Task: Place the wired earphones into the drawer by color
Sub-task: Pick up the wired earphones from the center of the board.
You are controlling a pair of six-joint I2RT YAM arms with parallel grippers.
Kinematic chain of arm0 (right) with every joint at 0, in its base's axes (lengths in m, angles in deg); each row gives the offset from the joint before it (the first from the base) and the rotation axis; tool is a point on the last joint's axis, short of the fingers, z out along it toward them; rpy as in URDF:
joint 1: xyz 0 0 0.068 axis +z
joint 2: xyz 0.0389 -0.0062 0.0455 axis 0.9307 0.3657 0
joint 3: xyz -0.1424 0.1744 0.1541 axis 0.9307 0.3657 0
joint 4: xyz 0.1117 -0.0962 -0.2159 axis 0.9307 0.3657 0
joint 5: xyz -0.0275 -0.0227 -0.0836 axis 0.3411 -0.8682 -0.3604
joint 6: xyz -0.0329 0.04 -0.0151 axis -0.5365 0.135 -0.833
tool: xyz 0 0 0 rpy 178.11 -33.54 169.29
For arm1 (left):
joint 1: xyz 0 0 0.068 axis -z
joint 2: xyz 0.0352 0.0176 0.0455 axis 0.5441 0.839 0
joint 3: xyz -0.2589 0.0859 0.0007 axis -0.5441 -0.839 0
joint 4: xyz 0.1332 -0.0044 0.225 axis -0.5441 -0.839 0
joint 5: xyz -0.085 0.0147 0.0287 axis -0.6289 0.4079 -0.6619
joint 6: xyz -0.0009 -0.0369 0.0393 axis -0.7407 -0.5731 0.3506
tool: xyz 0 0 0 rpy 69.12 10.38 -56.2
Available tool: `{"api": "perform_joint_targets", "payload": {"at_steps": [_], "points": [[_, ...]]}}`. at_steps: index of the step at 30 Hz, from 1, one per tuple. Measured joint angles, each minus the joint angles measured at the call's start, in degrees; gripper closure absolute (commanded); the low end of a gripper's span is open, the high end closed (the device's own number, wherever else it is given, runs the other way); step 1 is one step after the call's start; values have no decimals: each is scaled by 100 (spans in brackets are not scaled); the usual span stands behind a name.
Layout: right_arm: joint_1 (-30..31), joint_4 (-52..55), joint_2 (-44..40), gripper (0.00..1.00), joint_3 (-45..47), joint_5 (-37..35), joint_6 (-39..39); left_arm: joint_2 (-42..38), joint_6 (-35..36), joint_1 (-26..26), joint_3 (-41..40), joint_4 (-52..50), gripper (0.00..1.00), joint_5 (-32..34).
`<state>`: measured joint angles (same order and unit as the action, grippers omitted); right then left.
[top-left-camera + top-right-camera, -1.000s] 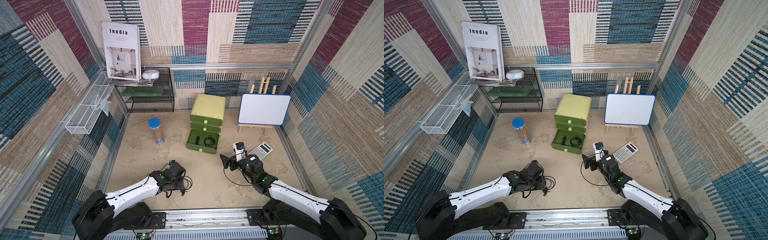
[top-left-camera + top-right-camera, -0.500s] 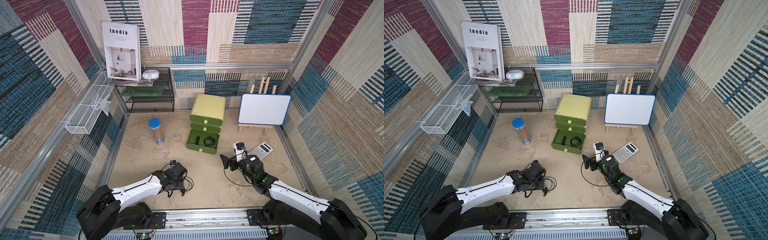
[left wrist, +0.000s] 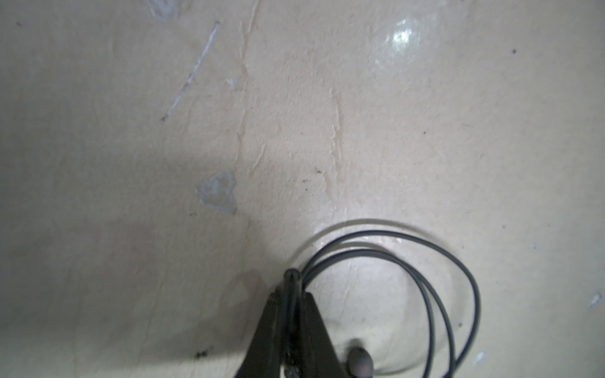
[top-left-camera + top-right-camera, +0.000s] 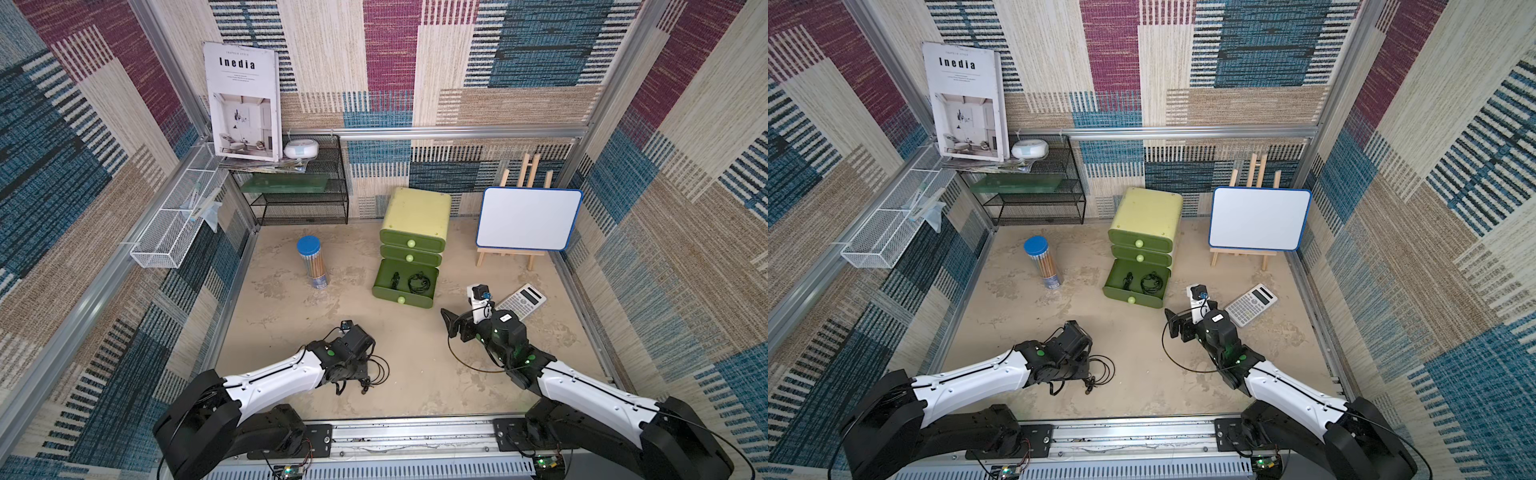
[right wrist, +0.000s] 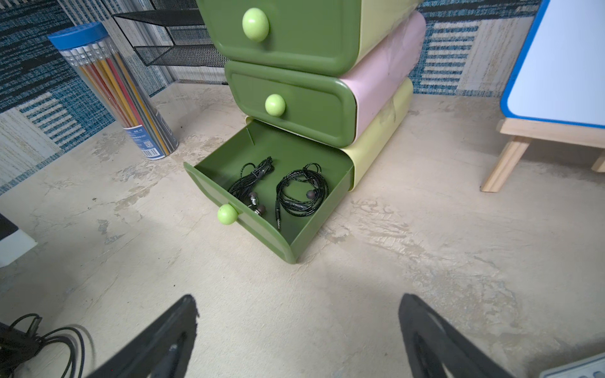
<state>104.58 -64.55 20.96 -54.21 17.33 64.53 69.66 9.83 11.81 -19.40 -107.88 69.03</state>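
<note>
Pinching the black earphones cable between closed left fingers, coil just beside; right fingers wide apart, empty

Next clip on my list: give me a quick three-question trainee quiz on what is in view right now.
1. True or false: the bottom drawer stands open.
2. How many earphone sets lie inside it, and what color are they?
3. The left gripper is: A open; B shut on loose black earphones; C out of view.
Key: 1 true. 2 two, both black. 3 B.
</note>
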Motion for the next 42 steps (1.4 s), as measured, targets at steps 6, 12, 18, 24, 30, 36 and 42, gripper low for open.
{"api": "perform_joint_targets", "payload": {"at_steps": [6, 12, 18, 24, 30, 36, 42], "points": [[0, -42, -2, 1, 4, -44, -7, -199, 22, 4, 144, -68, 93, 94], [0, -42, -96, 1, 42, -83, -20, -573, 160, 7, 306, -243, 99, 297], [2, -44, -166, 2, 61, -103, -20, -1008, 348, 9, 540, -476, 100, 507], [0, -46, -258, 1, 103, -118, -20, -1257, 597, 9, 863, -649, 100, 688], [0, -44, -334, 1, 142, -197, -17, -1237, 826, 9, 1237, -619, 100, 966], [0, -52, -407, 1, 166, -234, -17, -931, 1091, 2, 1637, -291, 100, 1252], [0, -61, -531, 1, 212, -293, -17, -310, 1521, -101, 2149, 326, 100, 1405]]}}
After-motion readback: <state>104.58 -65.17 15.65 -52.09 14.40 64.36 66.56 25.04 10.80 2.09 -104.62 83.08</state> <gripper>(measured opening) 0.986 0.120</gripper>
